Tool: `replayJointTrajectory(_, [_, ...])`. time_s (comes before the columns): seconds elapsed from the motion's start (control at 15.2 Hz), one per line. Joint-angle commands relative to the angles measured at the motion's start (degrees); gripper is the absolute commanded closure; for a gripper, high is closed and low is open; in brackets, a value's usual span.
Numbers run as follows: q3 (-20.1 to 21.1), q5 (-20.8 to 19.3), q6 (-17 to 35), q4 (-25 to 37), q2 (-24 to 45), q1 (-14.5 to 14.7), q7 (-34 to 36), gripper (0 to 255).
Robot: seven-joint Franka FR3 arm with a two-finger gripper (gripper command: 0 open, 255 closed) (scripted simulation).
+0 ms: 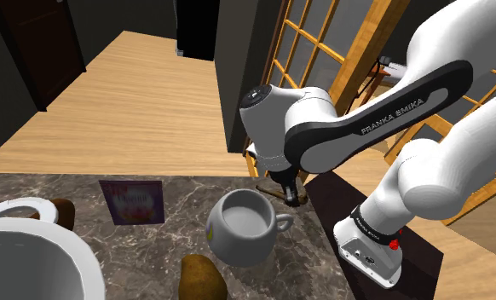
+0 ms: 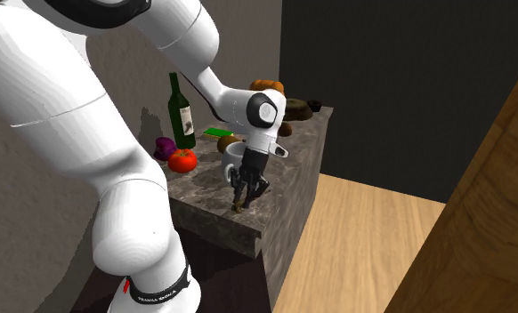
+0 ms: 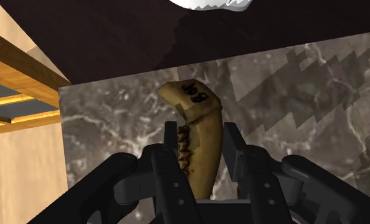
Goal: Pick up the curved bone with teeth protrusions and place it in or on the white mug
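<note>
Clasping the curved jawbone (image 3: 199, 153) between its two black fingers (image 3: 164, 168), the gripper (image 3: 201, 130) holds the bone by its lower half. The blunt tan end, which bears black marks, and part of the toothed ridge stand out past the fingertips toward the veined marble countertop (image 3: 114, 114); whether that end touches the marble cannot be told. Bone and gripper hang just beside the handle of the white mug (image 1: 240, 223), outside it, and the mug stands upright with its mouth open on the same countertop. On the side of the mug away from the gripper, the shoulder view shows a purple printed card (image 1: 133, 201) near the mug, a brown potato-like lump (image 1: 202, 278) just beside it, and a large white bowl (image 1: 29, 260) farther from it. Between the mug and the wall, the second exterior view shows a red tomato (image 2: 182, 160), a purple round thing (image 2: 165, 146) and a dark green wine bottle (image 2: 181, 111).
</note>
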Motion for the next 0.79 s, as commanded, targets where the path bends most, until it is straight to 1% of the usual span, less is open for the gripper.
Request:
replayJointTrajectory(0.0, [-0.17, -0.95, -1.32, 0.19, -1.28, -0.08, -0.64, 255])
replayJointTrajectory(0.73, [-1.68, 0.30, -11.17, 4.09, -7.82, 0.53, -3.26, 255])
